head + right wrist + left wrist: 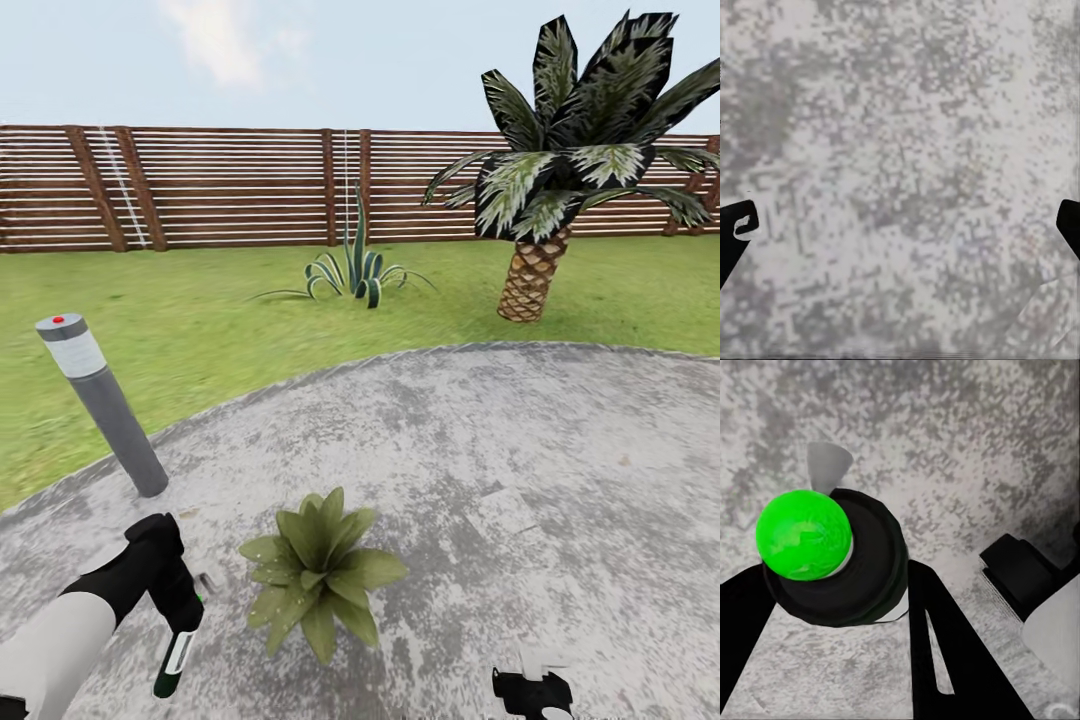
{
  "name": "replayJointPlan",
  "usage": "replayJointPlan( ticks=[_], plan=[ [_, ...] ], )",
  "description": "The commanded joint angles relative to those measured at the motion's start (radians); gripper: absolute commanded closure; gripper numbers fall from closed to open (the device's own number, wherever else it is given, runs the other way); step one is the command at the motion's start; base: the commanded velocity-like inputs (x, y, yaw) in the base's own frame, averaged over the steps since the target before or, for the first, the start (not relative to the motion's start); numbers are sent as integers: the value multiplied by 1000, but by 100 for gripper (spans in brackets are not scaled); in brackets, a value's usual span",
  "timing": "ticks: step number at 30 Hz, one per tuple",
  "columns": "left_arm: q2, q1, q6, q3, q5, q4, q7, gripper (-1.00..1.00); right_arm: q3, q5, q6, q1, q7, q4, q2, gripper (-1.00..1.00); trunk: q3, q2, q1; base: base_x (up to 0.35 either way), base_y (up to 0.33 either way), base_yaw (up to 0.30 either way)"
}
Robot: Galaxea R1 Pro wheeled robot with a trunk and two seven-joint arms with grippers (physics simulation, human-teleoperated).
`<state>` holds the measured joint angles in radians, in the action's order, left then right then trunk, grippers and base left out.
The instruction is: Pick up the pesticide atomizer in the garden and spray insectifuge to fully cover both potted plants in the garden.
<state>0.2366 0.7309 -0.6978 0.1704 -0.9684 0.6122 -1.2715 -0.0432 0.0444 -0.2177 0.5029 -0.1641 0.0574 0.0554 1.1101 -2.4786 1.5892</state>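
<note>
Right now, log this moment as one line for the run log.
left gripper: shut on atomizer | right gripper: open, over patio | plant: beside atomizer, partly sprayed

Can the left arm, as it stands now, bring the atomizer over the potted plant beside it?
Probably yes. The left end effector holds the pesticide atomizer just beside the potted plant, and only bare patio lies between them. The bollard lamp stands behind, out of the way.
</note>
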Motion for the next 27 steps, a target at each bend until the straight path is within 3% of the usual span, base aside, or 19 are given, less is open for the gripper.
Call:
replayJointPlan(
  ticks=[1, 6, 16, 22, 27],
  plan=[
    [0, 1, -9, 4, -4, 1, -6, 100, -4, 5, -3, 0, -2, -1, 0, -100, 1, 0, -1, -256, -189, 268],
    [1, 1, -10, 3, -4, -1, -6, 100, -4, 5, -3, 0, -2, -1, 0, -100, 1, 0, -1, -256, -111, 244],
    [-4, -5, -12, 2, -4, -8, 12, 100, -4, 5, -3, 0, -2, -1, 0, -100, 1, 0, -1, -16, -4, 40],
    [-39, -4, -23, -1, -1, -6, 53, 100, -4, 6, -3, 0, -2, -1, 1, -100, 1, 0, -1, 0, 0, 177],
    [-40, -4, -24, -3, -1, 1, 54, 100, -4, 6, -4, 0, -2, -1, 11, -100, 1, 0, -1, 0, -74, 10]
  ],
)
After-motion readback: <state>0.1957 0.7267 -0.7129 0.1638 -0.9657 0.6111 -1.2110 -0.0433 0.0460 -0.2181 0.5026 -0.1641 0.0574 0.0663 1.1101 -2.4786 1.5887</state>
